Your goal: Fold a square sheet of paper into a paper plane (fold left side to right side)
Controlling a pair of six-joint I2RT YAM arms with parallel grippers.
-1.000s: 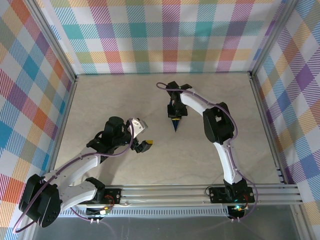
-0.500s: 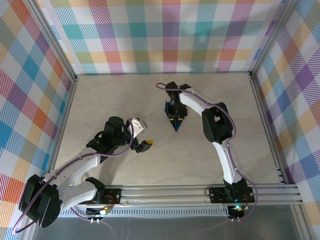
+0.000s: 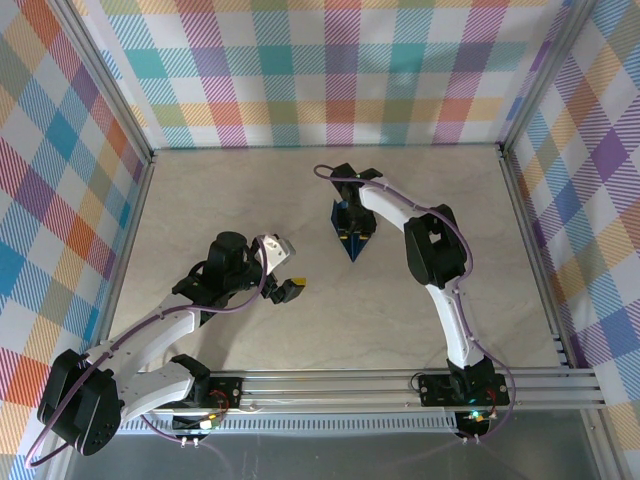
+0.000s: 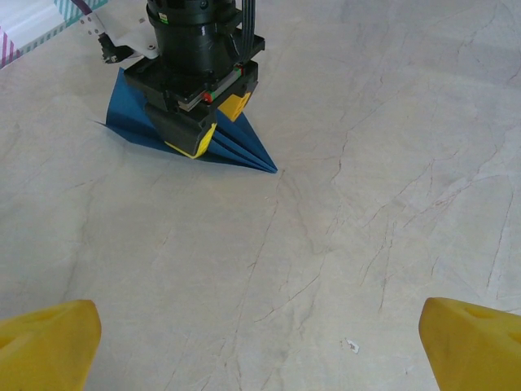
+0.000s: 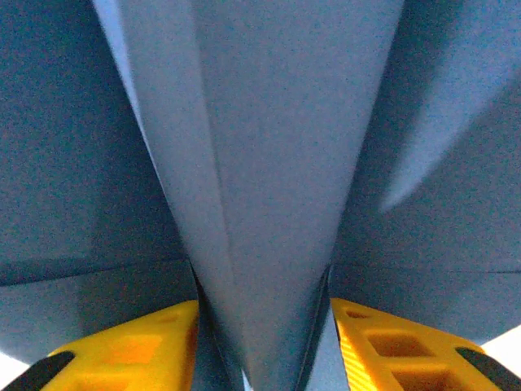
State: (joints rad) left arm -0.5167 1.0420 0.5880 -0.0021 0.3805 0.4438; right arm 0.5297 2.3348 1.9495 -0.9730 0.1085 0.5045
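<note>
Right wrist view: the right gripper straddles the plane's centre fold with part-open yellow fingers. The left gripper hangs wide open over the beige marbled table, with the plane at that frame's upper left. Plaid walls enclose the table.

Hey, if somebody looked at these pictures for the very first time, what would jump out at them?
The dark-blue paper plane lies near the middle of the pale table, with the right gripper planted on it, its yellow fingers part open astride the centre fold. Next come the loud pastel checked walls around the table. The left gripper hangs open and empty nearer the arm bases.
</note>
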